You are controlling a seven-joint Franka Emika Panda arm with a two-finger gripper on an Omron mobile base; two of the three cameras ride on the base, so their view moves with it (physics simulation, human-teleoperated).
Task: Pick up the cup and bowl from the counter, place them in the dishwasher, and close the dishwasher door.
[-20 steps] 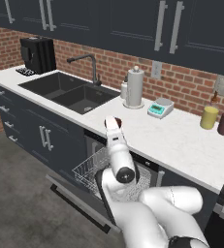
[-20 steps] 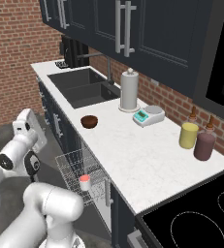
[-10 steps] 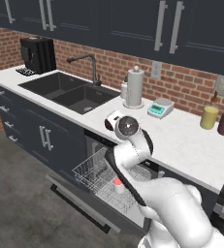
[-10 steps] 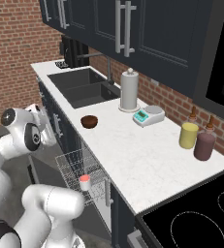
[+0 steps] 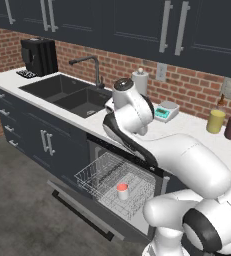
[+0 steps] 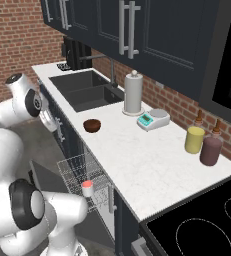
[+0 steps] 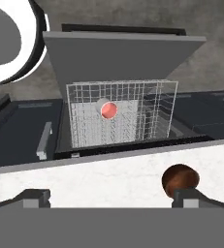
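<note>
So the cup (image 7: 109, 109) is sitting upright in the dishwasher's (image 5: 118, 186) pulled-out white rack, with the dishwasher door (image 7: 123, 55) dropped flat open. That leaves the bowl (image 7: 180, 178). In the hand view it sits on the counter (image 7: 108, 179) well over to the right, right up against the right fingertip (image 7: 193, 197), while the left fingertip (image 7: 33, 197) is far off on the other side. The gripper (image 7: 113, 198) is spread wide with nothing in it, so it probably needs to slide rightward to straddle the bowl.

The bowl is round, so there's no long axis to worry about. The right base view shows bare counter around it; the paper towel roll (image 6: 133, 93) and scale (image 6: 152, 118) are well apart.
</note>
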